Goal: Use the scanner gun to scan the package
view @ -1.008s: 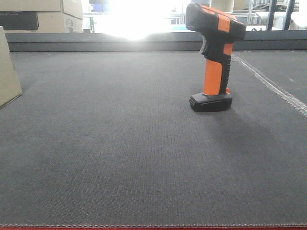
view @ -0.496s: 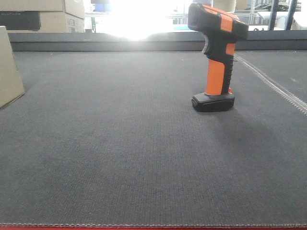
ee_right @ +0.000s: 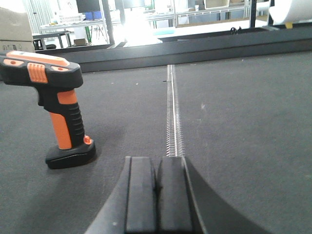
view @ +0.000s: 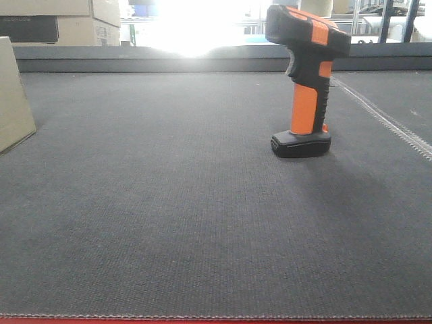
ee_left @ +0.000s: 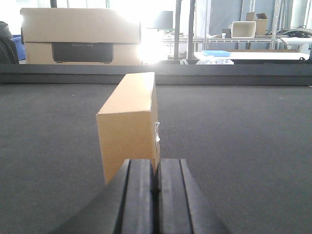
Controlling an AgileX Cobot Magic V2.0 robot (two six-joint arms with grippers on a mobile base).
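From the front view I see the scanner gun [view: 307,81] standing upright on its flat black foot on the dark grey belt [view: 169,202], right of centre, its head pointing left. The package [view: 13,94] shows only as a beige edge at the far left, well apart from the scanner, with open belt between them.

On my left wrist view, the left gripper [ee_left: 156,195] has its two black fingers [ee_left: 139,195] pressed together, holding nothing. The package stands just beyond the tips, a narrow face toward me, a bit of white label [ee_left: 157,132] on its right side. Behind it, past the dark rail [ee_left: 234,78], sits a brown carton [ee_left: 80,36] with a black rectangle, and further right a table [ee_left: 248,55] with a white bin [ee_left: 243,29].

On my right wrist view, the right gripper [ee_right: 157,195] is also closed on nothing, fingers touching. The scanner stands to the left and a little farther out, apart from the gripper. A stitched seam [ee_right: 171,112] runs straight away from the tips toward the far rail, right of the scanner
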